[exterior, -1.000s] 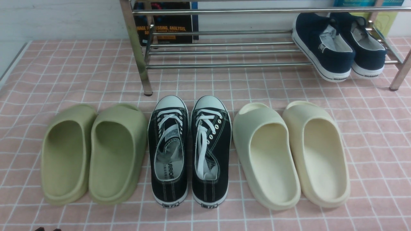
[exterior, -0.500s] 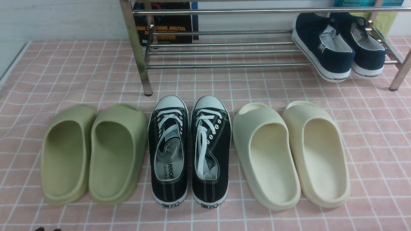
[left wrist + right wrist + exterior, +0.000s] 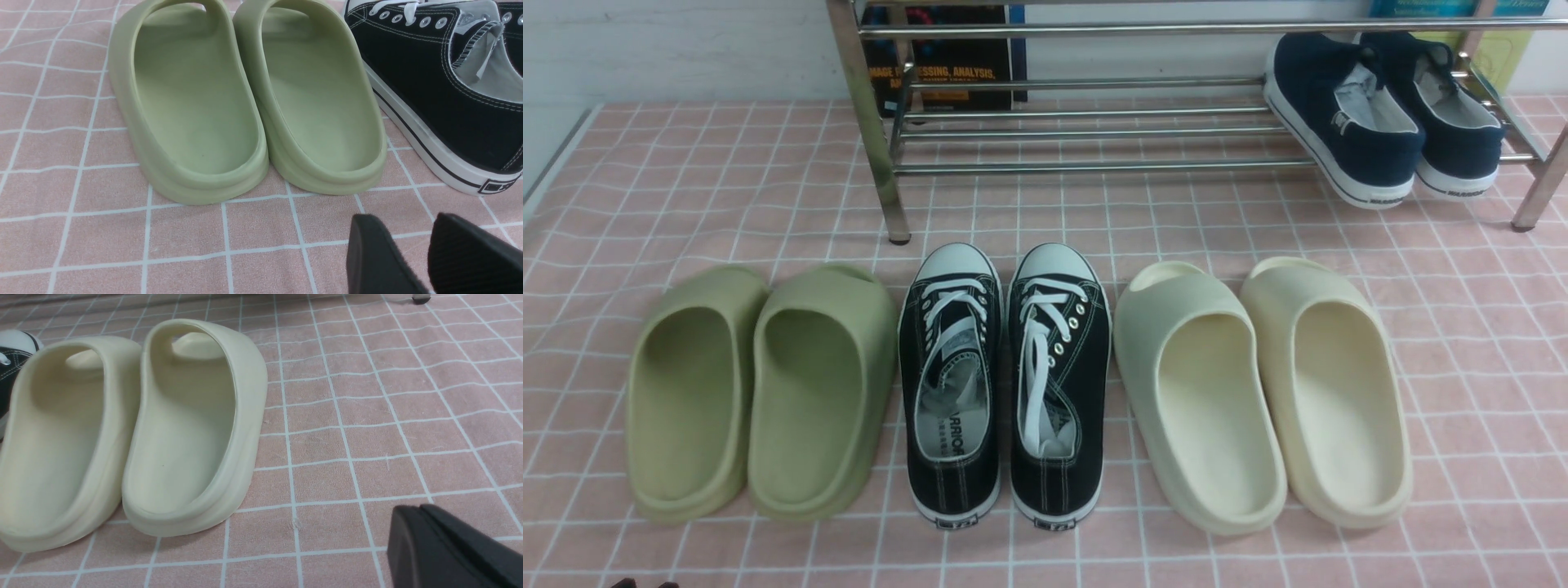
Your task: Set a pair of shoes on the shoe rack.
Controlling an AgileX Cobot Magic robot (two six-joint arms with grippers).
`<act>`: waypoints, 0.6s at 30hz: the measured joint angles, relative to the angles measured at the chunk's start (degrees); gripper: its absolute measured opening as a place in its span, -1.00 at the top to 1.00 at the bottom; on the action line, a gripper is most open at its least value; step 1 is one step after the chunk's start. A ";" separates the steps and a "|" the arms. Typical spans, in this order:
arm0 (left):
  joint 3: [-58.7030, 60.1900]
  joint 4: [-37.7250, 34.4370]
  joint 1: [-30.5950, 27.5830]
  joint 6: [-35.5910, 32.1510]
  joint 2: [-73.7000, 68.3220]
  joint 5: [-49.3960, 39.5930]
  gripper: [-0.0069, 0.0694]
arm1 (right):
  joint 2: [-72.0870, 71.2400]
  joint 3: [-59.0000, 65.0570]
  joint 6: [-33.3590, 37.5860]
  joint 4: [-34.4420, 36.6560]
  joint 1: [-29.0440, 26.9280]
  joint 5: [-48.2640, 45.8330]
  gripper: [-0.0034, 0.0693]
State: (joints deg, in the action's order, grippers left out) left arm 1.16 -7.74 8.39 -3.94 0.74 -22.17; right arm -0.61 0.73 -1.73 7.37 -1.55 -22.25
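The pair of dark navy slip-on shoes (image 3: 1380,114) rests on the right end of the chrome shoe rack (image 3: 1094,131), heels toward me and hanging a little over the front bar. My left gripper (image 3: 404,241) is open and empty, low over the cloth on the near side of the green slides. My right gripper (image 3: 412,526) is shut and empty, low over the cloth to the right of the cream slides. In the front view only a dark tip of the left gripper (image 3: 645,583) shows at the bottom edge; the right gripper is out of that view.
On the pink checked cloth (image 3: 727,188) in front of the rack stand a row of green slides (image 3: 760,392), black lace-up sneakers (image 3: 1005,384) and cream slides (image 3: 1262,392). Books (image 3: 947,57) lean behind the rack. The rack's legs (image 3: 894,204) stand on the cloth.
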 joint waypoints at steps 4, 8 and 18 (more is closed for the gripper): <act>0.00 0.00 0.00 0.00 0.00 0.00 0.19 | 0.00 0.00 3.13 0.00 0.00 0.05 0.96; 0.00 0.00 0.00 0.00 0.00 0.00 0.19 | 0.00 0.00 3.88 0.00 0.00 0.11 0.96; 0.00 0.00 0.00 0.00 0.00 0.00 0.19 | 0.00 0.00 3.87 0.16 0.00 0.17 0.96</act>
State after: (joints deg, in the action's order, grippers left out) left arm 1.16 -7.74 8.39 -3.94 0.74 -22.17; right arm -0.61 0.73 2.14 7.53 -1.55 -22.08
